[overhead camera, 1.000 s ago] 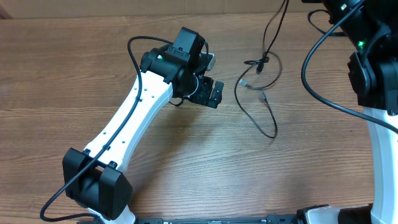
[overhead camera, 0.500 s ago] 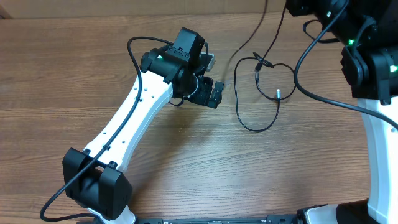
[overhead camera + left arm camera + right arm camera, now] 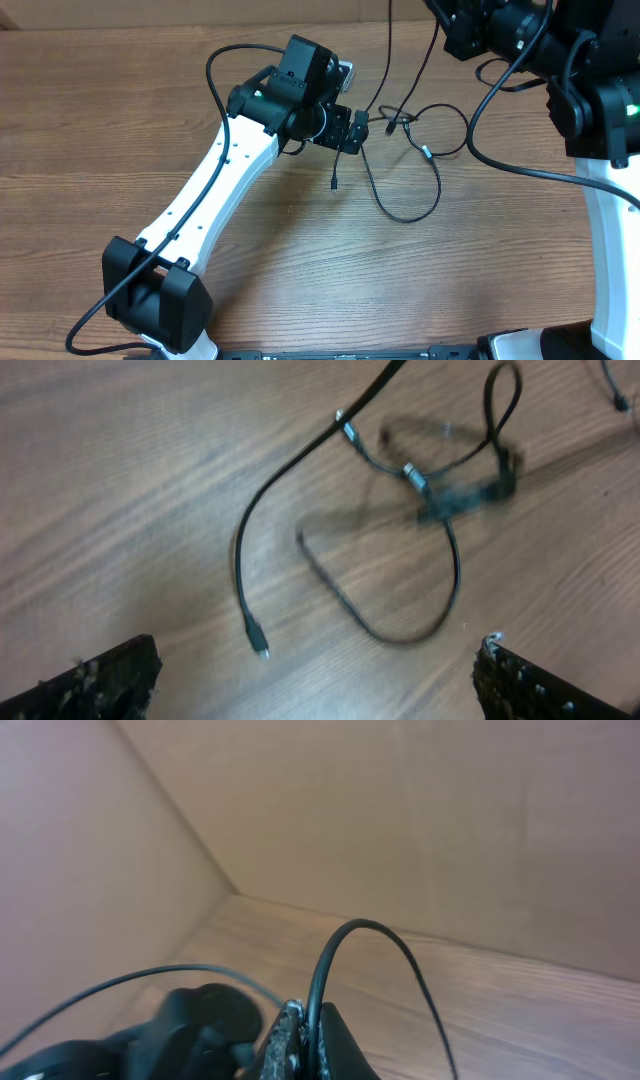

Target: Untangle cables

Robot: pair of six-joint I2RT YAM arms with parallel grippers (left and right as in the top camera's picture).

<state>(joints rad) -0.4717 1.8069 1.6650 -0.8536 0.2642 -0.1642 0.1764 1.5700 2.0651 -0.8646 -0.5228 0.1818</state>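
Observation:
The cables [image 3: 404,123] are thin black wires knotted in the middle of the table, with a loop [image 3: 410,214] trailing toward the front and a plug end [image 3: 333,184] lying loose. Two strands rise past the top edge. My left gripper [image 3: 351,131] is open and empty right beside the knot. In the left wrist view its fingers [image 3: 320,690] are spread wide above the plug end [image 3: 261,649], the loop [image 3: 400,632] and the knot [image 3: 452,500]. My right gripper [image 3: 452,22] is raised at the back, shut on a cable strand [image 3: 360,926] between its jaws [image 3: 306,1042].
The wooden table [image 3: 500,270] extends to the front and the left. A brown cardboard wall [image 3: 420,820] stands behind it. The thick black cords of the arms [image 3: 500,160] hang over the left and right sides. The left arm's base [image 3: 155,300] sits at the front left.
My right gripper has moved left and down with the strand, dragging the tangle toward my left gripper. My left gripper has shifted up and right. A plug end now lies free below it.

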